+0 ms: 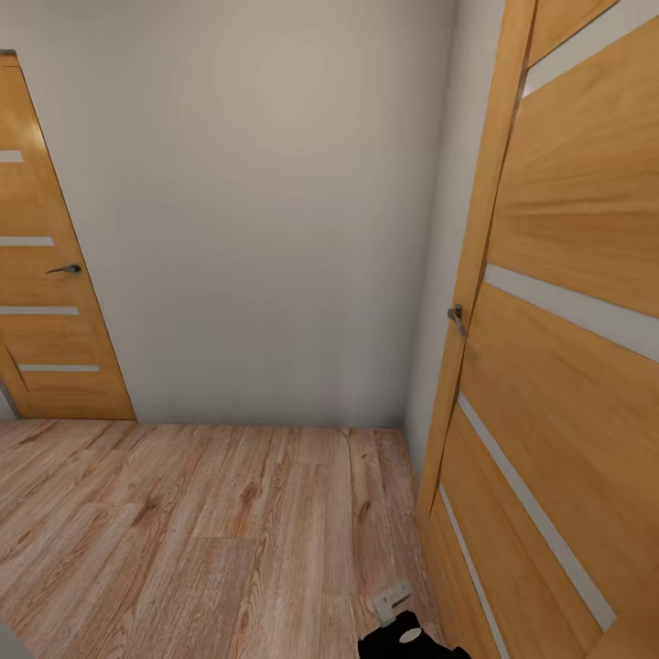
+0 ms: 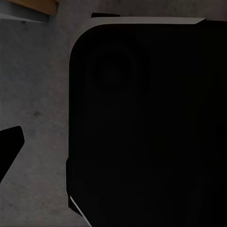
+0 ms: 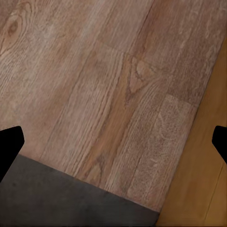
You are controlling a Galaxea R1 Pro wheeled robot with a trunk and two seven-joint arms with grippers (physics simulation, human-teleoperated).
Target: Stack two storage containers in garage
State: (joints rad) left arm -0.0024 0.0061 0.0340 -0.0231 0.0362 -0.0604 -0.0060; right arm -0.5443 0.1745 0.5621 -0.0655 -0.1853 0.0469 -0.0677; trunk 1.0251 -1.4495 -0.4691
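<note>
Right gripper (image 3: pixel 113 142) lower frame, spread wide, empty over plank floor (image 1: pixel 183 513); open door (image 1: pixel 567 366) right. Left gripper state untellable. In transit, stacking not done.

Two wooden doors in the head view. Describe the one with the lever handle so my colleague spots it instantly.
Start at the plain grey wall ahead. The door stands at its left end, above the wood plank floor. It carries a dark lever handle, and it looks farther and smaller than the big door looming at right.
</note>
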